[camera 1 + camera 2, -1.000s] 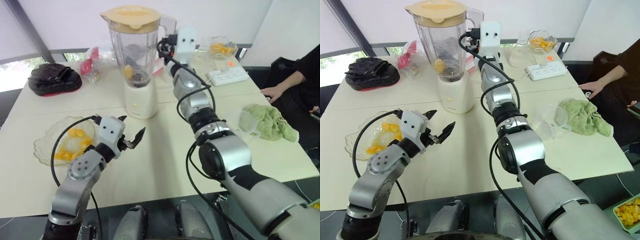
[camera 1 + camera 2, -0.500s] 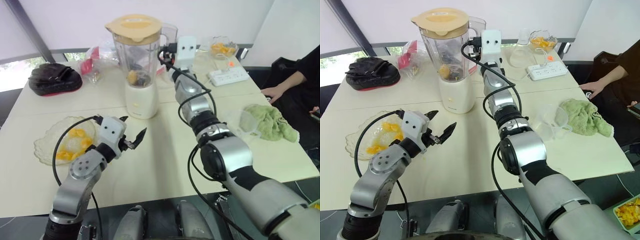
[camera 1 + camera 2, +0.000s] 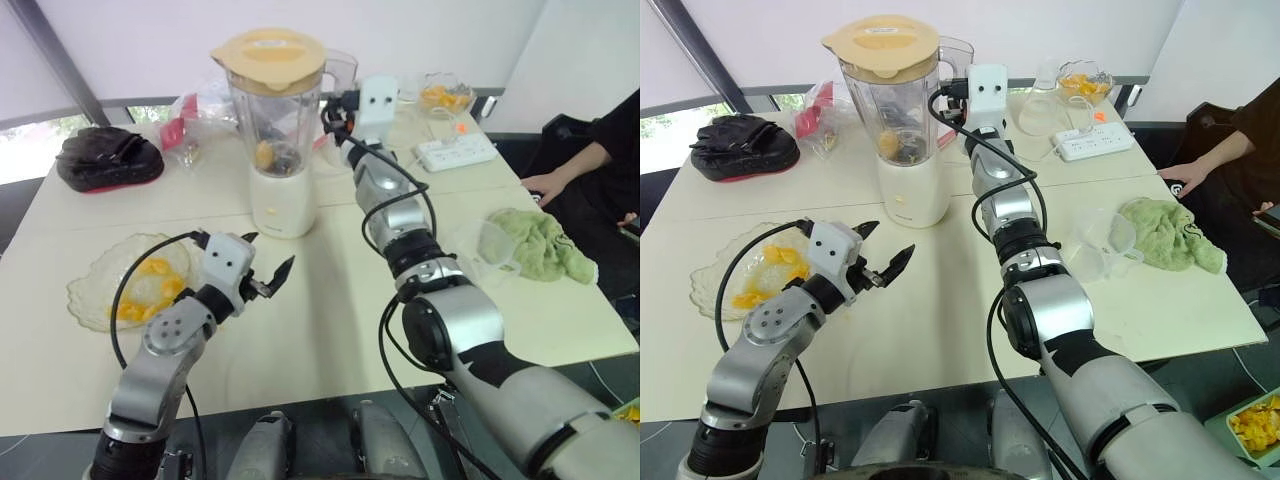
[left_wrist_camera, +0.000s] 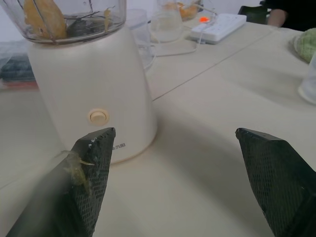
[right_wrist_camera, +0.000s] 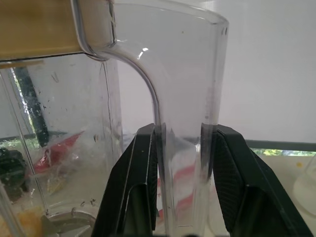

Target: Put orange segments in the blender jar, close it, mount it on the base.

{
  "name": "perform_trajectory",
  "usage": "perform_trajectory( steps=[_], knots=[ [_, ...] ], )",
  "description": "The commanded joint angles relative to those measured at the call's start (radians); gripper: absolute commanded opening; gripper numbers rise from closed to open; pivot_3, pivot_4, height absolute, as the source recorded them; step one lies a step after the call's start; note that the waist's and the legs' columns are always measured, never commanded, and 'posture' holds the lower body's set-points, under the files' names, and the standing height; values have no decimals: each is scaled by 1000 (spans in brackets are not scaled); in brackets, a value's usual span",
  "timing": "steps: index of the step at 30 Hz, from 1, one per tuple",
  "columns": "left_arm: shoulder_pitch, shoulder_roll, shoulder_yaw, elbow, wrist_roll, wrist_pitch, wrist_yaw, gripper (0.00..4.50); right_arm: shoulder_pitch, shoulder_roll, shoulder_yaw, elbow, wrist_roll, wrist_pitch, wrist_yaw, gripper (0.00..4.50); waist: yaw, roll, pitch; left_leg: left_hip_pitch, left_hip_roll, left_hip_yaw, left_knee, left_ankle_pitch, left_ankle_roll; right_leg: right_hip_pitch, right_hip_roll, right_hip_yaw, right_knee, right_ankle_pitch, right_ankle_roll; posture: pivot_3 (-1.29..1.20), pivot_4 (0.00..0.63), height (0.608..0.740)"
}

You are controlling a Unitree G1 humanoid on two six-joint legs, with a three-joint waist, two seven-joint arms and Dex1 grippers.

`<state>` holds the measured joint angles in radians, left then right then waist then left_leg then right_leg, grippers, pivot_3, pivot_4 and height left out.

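Head stereo pair looks forward and down over the table [image 3: 330,330]; both eyes share the whole scene, w/ small sideways offset. Left wrist cam sits low, just behind the left gripper [image 4: 173,148], faces level along its fingers to the base [image 4: 94,94] close ahead; power strip [image 4: 217,24] far beyond. Right wrist cam is very near, behind the right gripper [image 5: 178,148], facing the blender jar [image 5: 59,128] handle between the fingers. Both wrist cams and head pair share the jar.
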<state>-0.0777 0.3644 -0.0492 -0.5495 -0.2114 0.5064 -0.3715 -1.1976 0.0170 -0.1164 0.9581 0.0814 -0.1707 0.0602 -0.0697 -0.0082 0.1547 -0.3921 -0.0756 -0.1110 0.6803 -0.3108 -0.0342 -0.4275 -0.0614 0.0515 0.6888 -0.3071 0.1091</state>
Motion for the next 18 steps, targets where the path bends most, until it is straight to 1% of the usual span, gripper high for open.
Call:
perform_trajectory(
  steps=[1,2,3,5,13,16,18],
  knots=[
    [-20,-3,-7,-11,7,-29,-4,4118,1,-6,20,-42,-14,6,13,2721,0,0,0,0,0,0,0,0,0,0,0,0,0,0,0,0,150,740],
    [-22,-3,-8,-8,7,-30,-4,4118,2,-8,23,-44,-16,8,12,3184,0,0,0,0,0,0,0,0,0,0,0,0,0,0,0,0,150,740],
    [-25,-3,-9,-6,7,-31,-5,4118,5,-10,27,-48,-21,10,12,3914,0,0,0,0,0,0,0,0,0,0,0,0,0,0,0,0,150,740],
    [-29,-2,-10,-3,7,-33,-6,4118,8,-14,31,-53,-26,13,11,4437,0,0,0,0,0,0,0,0,0,0,0,0,0,0,0,0,150,740],
    [-30,-3,-17,2,9,-40,-9,4118,41,-25,44,-107,-40,36,8,4437,0,0,0,0,0,0,0,0,0,0,0,0,0,0,0,0,150,740],
    [-31,-4,-18,3,9,-41,-9,4118,97,-31,52,-185,-42,68,19,4437,1,0,0,0,0,0,0,0,0,0,0,0,0,0,0,0,150,740],
    [-31,-6,-17,1,8,-39,-7,4118,167,-37,62,-282,-39,106,36,4437,2,0,0,0,0,0,0,0,0,0,0,0,0,0,0,0,150,740]
  ],
)
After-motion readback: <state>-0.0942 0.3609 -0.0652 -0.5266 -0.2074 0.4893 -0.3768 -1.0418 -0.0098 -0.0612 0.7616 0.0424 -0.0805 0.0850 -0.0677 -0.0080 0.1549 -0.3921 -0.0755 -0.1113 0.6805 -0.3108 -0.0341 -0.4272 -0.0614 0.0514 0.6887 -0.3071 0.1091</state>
